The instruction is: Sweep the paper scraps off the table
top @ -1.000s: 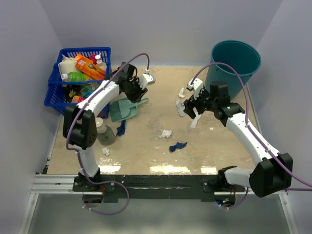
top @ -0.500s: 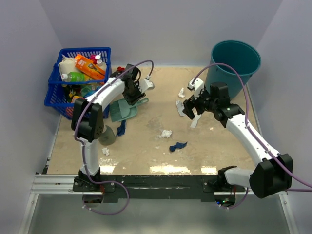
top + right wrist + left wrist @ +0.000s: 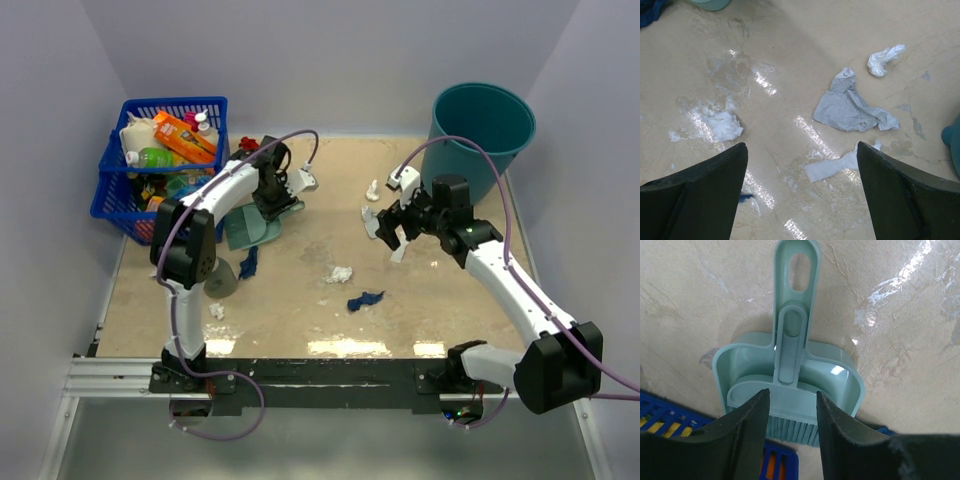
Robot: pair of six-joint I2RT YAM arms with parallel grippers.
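Just swung the left gripper (image 3: 792, 397) in over the teal dustpan (image 3: 840, 375), jaws partway apart on nothing with the brush (image 3: 790, 345) just below between them, and spread the right gripper (image 3: 801, 147) wide right above the paper scraps (image 3: 847, 107) on the table (image 3: 790, 50), so zero sweeping done yet.

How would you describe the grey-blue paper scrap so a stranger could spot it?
From the teal bucket at the table's far right corner, go left to the right gripper. The grey-blue scrap lies just ahead of it; the scraps beside it are smaller and white.
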